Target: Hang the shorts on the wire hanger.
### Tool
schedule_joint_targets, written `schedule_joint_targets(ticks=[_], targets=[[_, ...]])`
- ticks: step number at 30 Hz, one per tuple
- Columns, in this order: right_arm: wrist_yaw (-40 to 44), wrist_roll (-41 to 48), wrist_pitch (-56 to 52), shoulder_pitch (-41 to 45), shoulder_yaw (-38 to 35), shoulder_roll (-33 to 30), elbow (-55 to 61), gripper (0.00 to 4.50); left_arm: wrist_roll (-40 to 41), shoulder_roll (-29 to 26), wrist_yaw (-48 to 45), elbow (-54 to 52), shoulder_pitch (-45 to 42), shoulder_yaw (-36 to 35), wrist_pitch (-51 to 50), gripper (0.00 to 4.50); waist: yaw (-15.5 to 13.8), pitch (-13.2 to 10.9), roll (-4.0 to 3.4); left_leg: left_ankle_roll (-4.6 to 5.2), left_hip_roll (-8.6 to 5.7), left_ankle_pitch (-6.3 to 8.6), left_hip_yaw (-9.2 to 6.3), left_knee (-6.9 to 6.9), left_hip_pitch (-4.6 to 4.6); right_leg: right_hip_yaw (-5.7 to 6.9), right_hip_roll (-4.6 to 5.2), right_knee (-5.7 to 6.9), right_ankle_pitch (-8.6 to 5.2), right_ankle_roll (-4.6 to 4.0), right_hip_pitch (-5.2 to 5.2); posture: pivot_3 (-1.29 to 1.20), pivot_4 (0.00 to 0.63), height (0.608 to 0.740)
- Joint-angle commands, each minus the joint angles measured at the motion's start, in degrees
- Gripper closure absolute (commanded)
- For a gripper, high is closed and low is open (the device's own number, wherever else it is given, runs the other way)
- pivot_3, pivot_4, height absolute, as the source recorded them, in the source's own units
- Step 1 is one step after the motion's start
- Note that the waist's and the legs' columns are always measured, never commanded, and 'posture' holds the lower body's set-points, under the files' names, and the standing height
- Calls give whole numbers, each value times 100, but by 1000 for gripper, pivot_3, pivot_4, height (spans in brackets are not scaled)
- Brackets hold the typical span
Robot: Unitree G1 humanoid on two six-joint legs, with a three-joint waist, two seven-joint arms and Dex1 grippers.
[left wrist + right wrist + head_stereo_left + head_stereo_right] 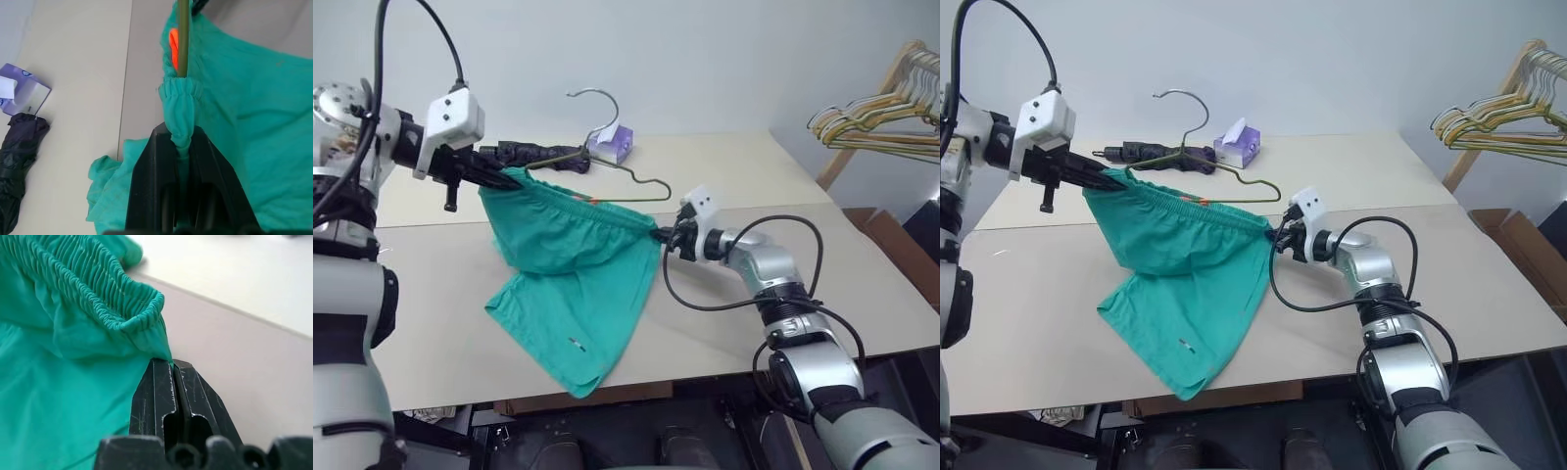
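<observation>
The teal-green shorts (568, 274) hang stretched by the waistband between my two grippers, and their legs droop onto the table. My left gripper (514, 176) is raised at the left. Its fingers (151, 161) are shut on one bunched end of the waistband. The wire hanger (595, 91) stands behind the shorts with its hook up. Its olive wire (182, 39) runs down into the waistband at the left grip. My right gripper (662, 235) is lower and to the right, shut on the tip of the other waistband end (146, 328). An orange tag (173, 44) shows inside the waist.
A dark folded umbrella (533, 154) and a purple tissue box (612, 144) lie on the far part of the beige table (803, 284). A wooden rack with several yellow, green and pale hangers (881, 117) stands at the right, beyond the table edge.
</observation>
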State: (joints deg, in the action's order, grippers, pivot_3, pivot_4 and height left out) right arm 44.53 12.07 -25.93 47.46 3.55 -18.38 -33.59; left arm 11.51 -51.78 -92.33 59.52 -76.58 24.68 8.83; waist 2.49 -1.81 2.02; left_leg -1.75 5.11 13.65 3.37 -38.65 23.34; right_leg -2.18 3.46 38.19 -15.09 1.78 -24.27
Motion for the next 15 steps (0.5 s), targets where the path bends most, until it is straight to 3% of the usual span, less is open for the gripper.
schedule_joint_targets(ticks=[1,8,15], targets=[[-115,-52,-93,-169,-327,-507,223,4461,127,-376,-17,-78,-89,-36,5,4500,-1,0,0,0,0,0,0,0,0,0,0,-1,0,0,0,34,0,740],[-117,16,-118,-235,-385,-889,384,4461,19,-458,-17,59,-24,9,102,4500,7,0,0,1,0,0,1,0,-1,-1,0,-2,0,0,0,33,0,740],[16,11,-105,-261,-308,-1161,675,4461,-741,-408,-17,434,-45,-173,331,4500,-1,0,0,1,0,1,1,0,1,0,-1,-3,0,0,0,35,0,740]])
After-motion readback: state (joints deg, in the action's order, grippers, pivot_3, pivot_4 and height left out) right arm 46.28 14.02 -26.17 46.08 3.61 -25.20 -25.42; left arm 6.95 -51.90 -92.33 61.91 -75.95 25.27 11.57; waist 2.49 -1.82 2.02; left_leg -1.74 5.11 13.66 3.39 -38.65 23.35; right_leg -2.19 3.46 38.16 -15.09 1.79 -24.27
